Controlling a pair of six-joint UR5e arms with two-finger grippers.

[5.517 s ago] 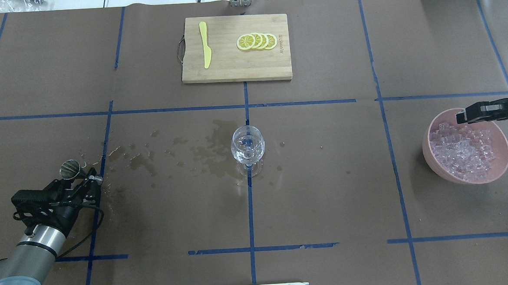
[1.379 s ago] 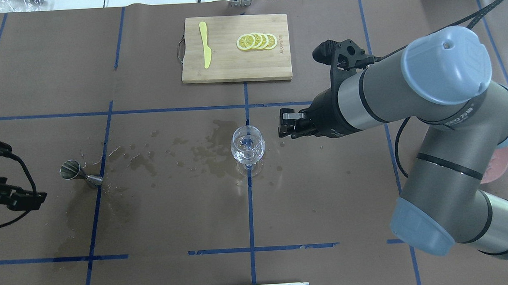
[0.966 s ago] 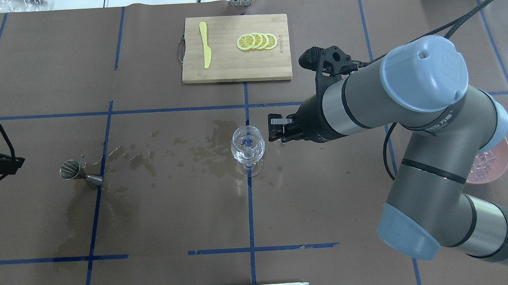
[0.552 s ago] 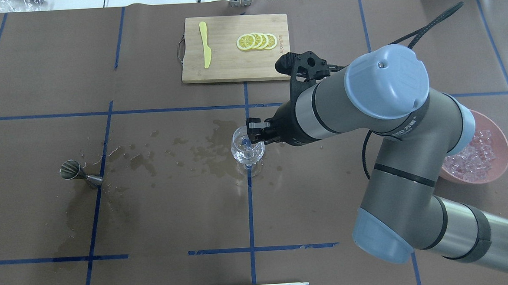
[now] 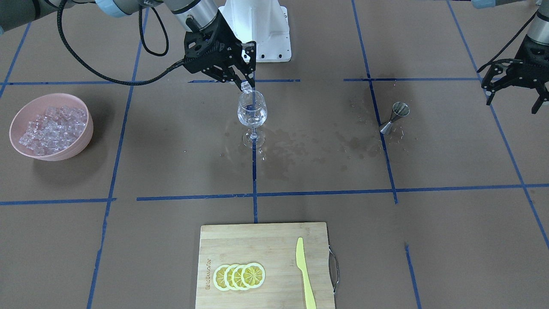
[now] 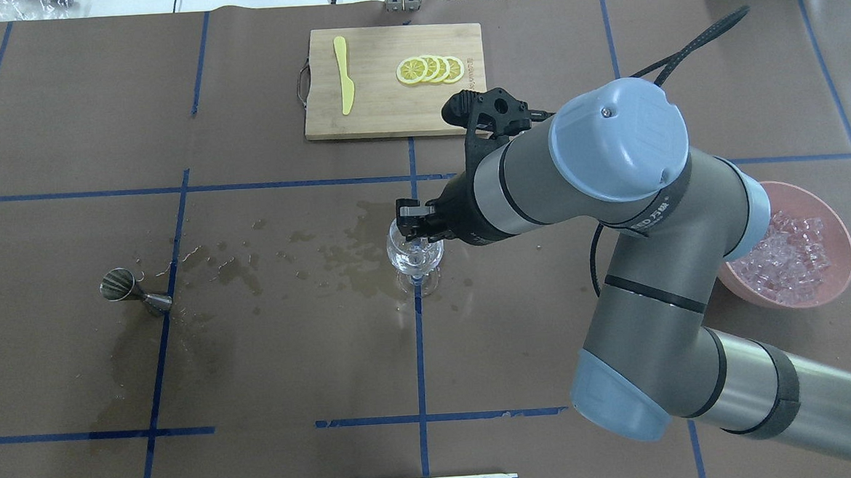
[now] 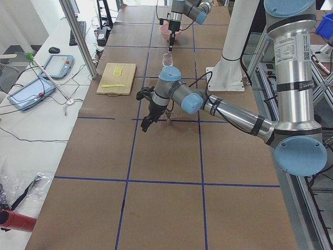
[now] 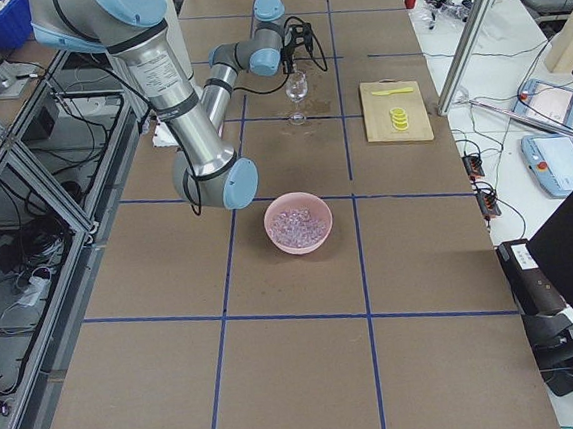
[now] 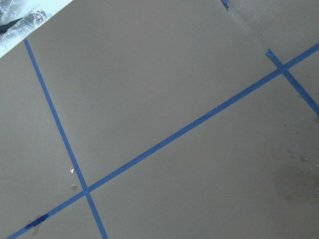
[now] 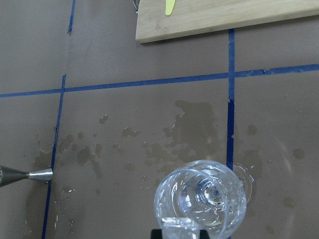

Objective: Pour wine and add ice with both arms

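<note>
brown paper covers the surface (image 5: 429, 240), with blue tape lines (image 5: 326, 192) crossing it and dark wet spots (image 5: 300, 148) near the middle. a wooden board (image 5: 223, 244) at the bottom of the front view has lemon slices (image 5: 239, 277) and a yellow knife (image 5: 305, 274) on it. a small metal cup (image 5: 394, 117) sits at the right of the spots. the left side view shows a white bench (image 7: 31, 156) with tablets (image 7: 56, 65) along the left of the frame.

the wine (image 5: 251, 119) is clear like water and sits low in the wine glass (image 5: 252, 107) in the middle. the ice (image 5: 49, 124) is a pile of little clear cubes in a pink bowl (image 5: 83, 137) at the left. the right fingers (image 5: 241, 80) pinch one ice cube (image 5: 245, 87) just over the rim of the glass. the left fingers (image 5: 492, 88) are spread apart at the upper right, well away from the glass.

the right wrist view looks down into the glass, with the cube at its bottom edge. the left wrist view shows paper, tape and a clear plastic bag at the top left corner.
</note>
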